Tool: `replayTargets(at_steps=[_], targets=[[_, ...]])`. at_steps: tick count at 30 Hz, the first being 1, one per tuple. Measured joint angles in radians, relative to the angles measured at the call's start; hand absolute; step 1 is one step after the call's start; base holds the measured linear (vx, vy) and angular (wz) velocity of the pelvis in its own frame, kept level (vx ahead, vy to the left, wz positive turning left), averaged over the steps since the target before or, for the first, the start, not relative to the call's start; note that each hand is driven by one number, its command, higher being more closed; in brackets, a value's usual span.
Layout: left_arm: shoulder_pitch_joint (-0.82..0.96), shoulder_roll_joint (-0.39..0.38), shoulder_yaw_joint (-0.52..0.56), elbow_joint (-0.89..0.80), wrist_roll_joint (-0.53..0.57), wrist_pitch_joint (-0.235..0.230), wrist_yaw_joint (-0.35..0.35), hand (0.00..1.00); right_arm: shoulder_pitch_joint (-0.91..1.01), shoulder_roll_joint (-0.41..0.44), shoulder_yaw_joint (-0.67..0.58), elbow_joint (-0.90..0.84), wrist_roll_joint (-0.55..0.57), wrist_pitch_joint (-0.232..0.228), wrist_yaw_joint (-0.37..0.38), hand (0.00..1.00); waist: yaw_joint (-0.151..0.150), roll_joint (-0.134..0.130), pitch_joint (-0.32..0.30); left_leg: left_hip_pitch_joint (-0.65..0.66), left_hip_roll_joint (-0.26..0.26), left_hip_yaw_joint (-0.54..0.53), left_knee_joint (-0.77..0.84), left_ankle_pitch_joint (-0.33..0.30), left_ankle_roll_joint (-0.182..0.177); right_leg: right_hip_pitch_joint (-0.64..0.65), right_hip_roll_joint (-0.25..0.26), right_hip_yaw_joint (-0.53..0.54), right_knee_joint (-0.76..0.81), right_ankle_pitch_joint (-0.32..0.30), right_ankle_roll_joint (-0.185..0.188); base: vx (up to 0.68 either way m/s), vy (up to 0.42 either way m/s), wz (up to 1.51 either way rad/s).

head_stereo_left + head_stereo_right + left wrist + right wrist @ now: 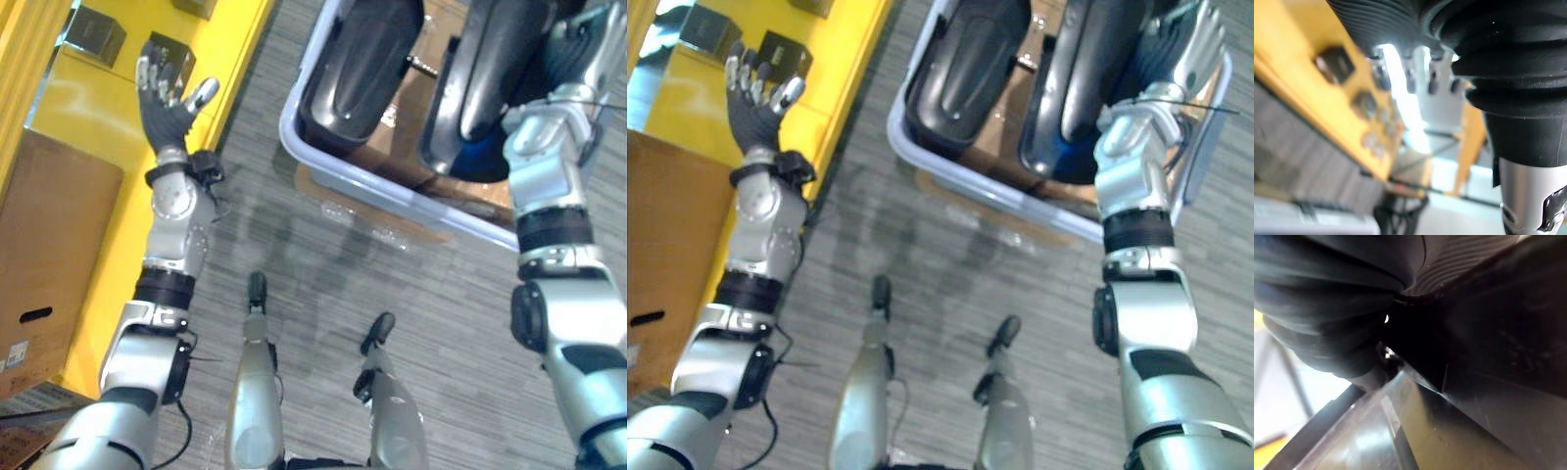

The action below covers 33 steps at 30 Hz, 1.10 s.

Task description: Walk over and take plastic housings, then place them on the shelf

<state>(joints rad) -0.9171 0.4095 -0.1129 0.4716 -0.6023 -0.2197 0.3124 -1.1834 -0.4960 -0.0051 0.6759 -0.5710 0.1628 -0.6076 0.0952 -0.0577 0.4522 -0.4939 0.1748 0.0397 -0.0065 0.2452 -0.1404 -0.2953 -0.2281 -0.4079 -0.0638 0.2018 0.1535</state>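
Left hand (pixel 167 106) is up over the yellow shelf (pixel 98 113), fingers spread & empty. Can't tell if it's moving or parked; the shelf is the drop-off spot. To the right, a pale bin (pixel 392 188) holds two black plastic housings (pixel 358 69) side by side. Far right, right hand (pixel 1197 49) is in vs. the right housing (pixel 490 78). Can't tell if its fingers have closed.

Right hand (pixel 1195 54) partly hidden by right housing (pixel 1080 78), left housing (pixel 965 69) cut by top edge
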Motion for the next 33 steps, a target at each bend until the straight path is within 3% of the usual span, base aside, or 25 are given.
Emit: replayTargets(at_steps=[5, 11, 22, 33], targets=[[0.005, 0.019, -0.085, -0.014, -0.029, 0.005, -0.077, 0.0, 0.078, 0.006, 0.041, -0.145, -0.037, -0.026, 0.002, 1.0, 0.001, 0.009, -0.003, 0.081, 0.0, 0.022, 0.0, -0.021, 0.001, 0.063, -0.005, 0.018, 0.0, -0.002, 0.001, 0.0, 0.021, -0.1], [0.035, 0.018, -0.18, -0.028, -0.023, 0.028, -0.164, 0.0, 0.142, 0.022, 0.087, -0.241, -0.048, -0.077, 0.026, 1.0, -0.021, 0.048, -0.05, 0.14, 0.002, 0.042, -0.025, -0.017, -0.002, 0.1, -0.006, 0.03, 0.0, -0.002, 0.002, 0.0, -0.005, -0.06], [0.066, 0.013, -0.29, -0.013, -0.009, 0.078, -0.22, 0.0, 0.205, 0.107, 0.143, -0.322, -0.053, -0.115, 0.087, 1.0, -0.055, 0.047, -0.069, 0.217, 0.004, 0.077, -0.06, -0.014, -0.006, 0.149, -0.004, 0.052, -0.015, 0.0, 0.005, 0.01, -0.011, -0.06], [0.065, -0.072, -0.343, 0.093, -0.006, 0.102, -0.213, 0.0, 0.239, 0.224, 0.173, -0.364, -0.053, -0.117, 0.109, 1.0, -0.056, 0.036, -0.076, 0.225, 0.004, 0.076, -0.071, -0.011, -0.007, 0.155, -0.003, 0.051, -0.016, 0.0, 0.005, 0.0, -0.001, 0.0]])
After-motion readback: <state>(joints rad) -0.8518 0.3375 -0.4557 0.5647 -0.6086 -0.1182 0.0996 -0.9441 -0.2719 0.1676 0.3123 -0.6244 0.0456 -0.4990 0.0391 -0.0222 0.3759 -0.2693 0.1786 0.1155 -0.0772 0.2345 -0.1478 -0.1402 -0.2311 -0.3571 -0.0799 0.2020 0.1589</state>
